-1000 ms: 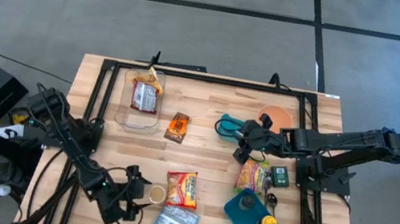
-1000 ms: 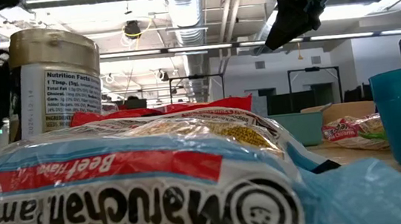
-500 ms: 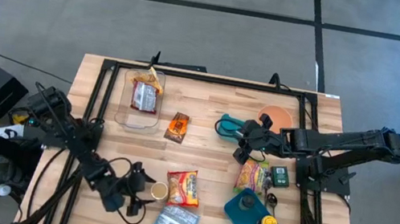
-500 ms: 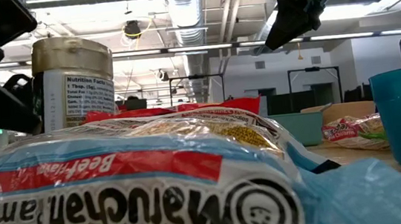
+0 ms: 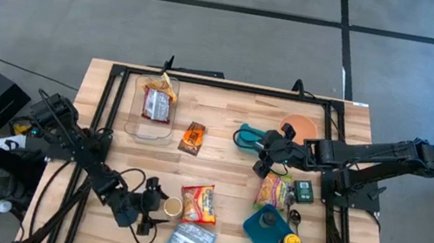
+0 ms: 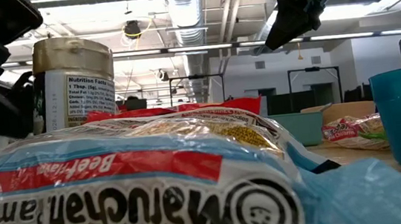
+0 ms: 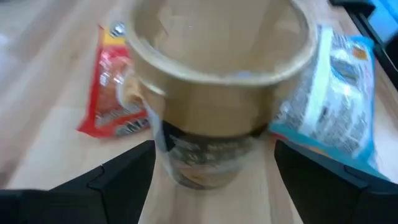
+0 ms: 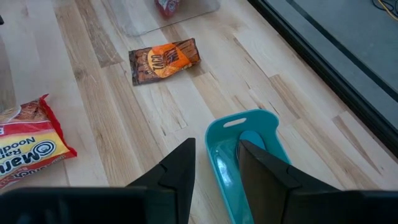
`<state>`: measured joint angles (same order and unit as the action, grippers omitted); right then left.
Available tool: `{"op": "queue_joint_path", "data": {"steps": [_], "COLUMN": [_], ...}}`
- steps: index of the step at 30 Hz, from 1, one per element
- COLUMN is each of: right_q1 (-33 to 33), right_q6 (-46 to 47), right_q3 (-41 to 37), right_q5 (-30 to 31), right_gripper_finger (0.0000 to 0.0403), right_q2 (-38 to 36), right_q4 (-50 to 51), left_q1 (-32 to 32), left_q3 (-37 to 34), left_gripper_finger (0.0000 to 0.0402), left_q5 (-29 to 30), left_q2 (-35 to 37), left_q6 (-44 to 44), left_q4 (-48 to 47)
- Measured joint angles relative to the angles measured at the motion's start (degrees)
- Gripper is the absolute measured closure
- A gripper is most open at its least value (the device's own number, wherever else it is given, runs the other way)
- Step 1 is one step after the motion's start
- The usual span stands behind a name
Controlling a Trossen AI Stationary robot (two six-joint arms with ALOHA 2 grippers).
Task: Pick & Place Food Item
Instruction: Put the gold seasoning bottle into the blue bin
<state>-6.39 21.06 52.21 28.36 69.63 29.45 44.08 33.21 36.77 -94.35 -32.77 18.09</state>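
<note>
Left gripper (image 5: 155, 207) spread wide around the upright jar (image 5: 170, 209), fingers flanking it.

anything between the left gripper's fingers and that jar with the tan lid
No. In the left wrist view the jar stands between the open left gripper's fingers, only bare wood in the gaps.

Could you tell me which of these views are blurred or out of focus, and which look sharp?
Left wrist view: the jar between the open left gripper fingers is smeared, both noodle packets soft. Low view: the blue ramen packet up close is slightly soft, and ceiling lights glare. Right wrist view: crisp on the snack packet and teal tray. High view: evenly lit, sharp.
</note>
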Motion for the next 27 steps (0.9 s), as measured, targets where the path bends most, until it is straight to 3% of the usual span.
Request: {"op": "queue_joint_path", "data": {"steps": [9,18,27], "right_q1": [0.0,0.0,0.0], "right_q6": [0.0,0.0,0.0], "right_q3": [0.0,0.0,0.0], "right_q5": [0.0,0.0,0.0], "right_gripper_finger": [0.0288,0.0288,0.0288], "right_q2": [0.0,0.0,0.0], "right_q4": [0.0,0.0,-0.1], "left_q1": [-5.7,-6.6,-7.9], "left_q3": [0.0,0.0,0.0], "left_gripper_finger": [0.0067,0.0057,0.0057], "left_q5": [-8.8,-9.0,-9.1], "left_q2": [0.0,0.0,-4.0], "left_q6": [1.3,11.4,11.6], "left_q4": [0.5,5.4,7.8]}}
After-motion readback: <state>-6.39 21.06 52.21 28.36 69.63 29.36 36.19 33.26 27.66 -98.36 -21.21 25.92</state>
